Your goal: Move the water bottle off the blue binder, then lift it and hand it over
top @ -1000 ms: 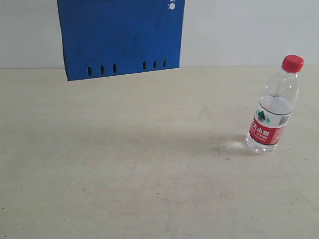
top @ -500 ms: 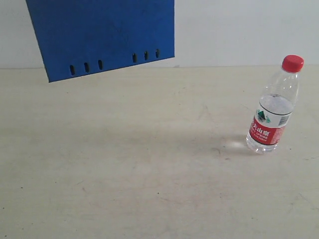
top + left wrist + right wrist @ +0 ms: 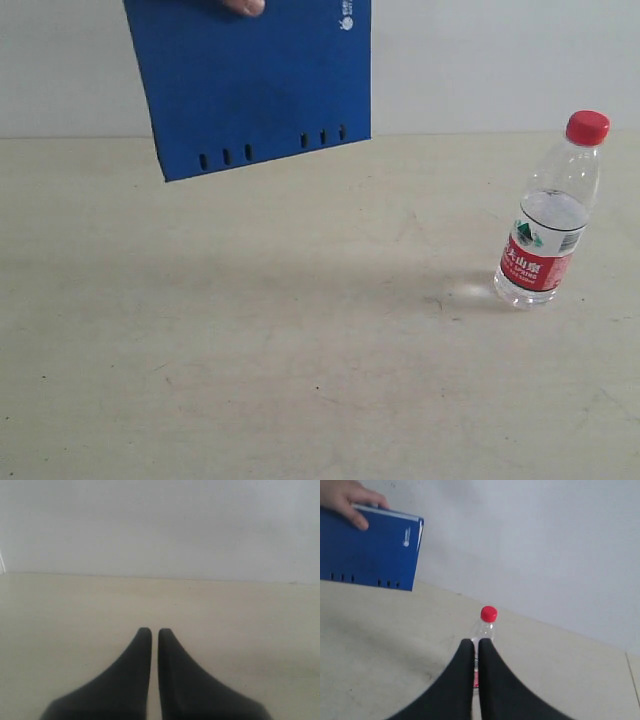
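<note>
Exterior and wrist views of the bench. The water bottle stands upright on the table at the right, its red cap on. It is well apart from the blue binder and touches nothing but the tabletop. The binder hangs clear of the table at the far left, tilted, with its slotted spine edge lowest. A person's hand grasps it at the upper edge, fingers curled over the cover. The left gripper hovers over bare table with its jaws drawn together to a thin slit, holding nothing. The right gripper is likewise closed and empty, and in its wrist view the bottle lies straight beyond its fingertips. We judge the first step done, since the bottle is off the binder, and the binder sits in a human hand, not a robot one. We therefore place the task at or near the hand-over's end. Any further grasp would first call for the jaws to open, then a level approach that does not tip the bottle.
</note>
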`<state>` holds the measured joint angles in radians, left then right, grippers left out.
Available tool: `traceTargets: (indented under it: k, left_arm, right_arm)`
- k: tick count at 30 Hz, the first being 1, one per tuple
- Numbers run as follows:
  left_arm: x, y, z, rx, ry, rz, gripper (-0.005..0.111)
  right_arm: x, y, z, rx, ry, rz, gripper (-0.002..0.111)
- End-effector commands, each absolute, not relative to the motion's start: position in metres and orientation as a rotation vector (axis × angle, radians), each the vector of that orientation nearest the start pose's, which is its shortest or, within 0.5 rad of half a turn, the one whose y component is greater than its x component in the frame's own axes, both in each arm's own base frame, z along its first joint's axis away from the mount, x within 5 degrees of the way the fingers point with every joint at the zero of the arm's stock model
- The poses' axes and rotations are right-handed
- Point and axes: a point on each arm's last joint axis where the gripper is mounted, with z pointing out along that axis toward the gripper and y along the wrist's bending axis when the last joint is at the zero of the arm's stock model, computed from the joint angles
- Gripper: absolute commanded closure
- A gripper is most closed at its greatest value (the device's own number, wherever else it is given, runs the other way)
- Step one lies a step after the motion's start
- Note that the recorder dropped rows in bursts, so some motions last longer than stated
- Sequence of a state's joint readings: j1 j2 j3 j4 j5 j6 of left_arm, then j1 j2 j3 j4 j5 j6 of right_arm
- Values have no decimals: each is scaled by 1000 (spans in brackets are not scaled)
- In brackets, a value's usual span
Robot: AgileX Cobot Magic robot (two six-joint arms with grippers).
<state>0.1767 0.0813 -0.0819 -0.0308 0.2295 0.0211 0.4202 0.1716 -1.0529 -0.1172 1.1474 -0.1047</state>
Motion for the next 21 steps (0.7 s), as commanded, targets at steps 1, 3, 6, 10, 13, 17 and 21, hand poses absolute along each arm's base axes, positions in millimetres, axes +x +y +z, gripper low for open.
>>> traceTargets:
  k: [1,3,6,10,13,17,21]
  left_arm:
    - [61,11,199,-99,1665,176,102]
    - [61,11,198,-105,1675,168,102]
    - [62,11,200,-104,1659,170,102]
    - [62,11,199,-122,1660,149,102]
    - [62,10,199,-178,1661,88,102]
    - [61,10,197,-186,1680,77,102]
    - [62,10,198,-217,1666,51,102]
  right_arm:
    - [-82,-53,398,-320,1659,91,109]
    - [-89,-59,395,-282,1631,76,109]
    - [-87,-63,389,-254,1636,23,109]
    - [-71,-62,375,-221,1709,-35,109]
    - [-42,-41,349,-220,1792,91,109]
    - [6,-1,327,-245,1462,348,109]
    - [40,16,261,-219,1461,413,109]
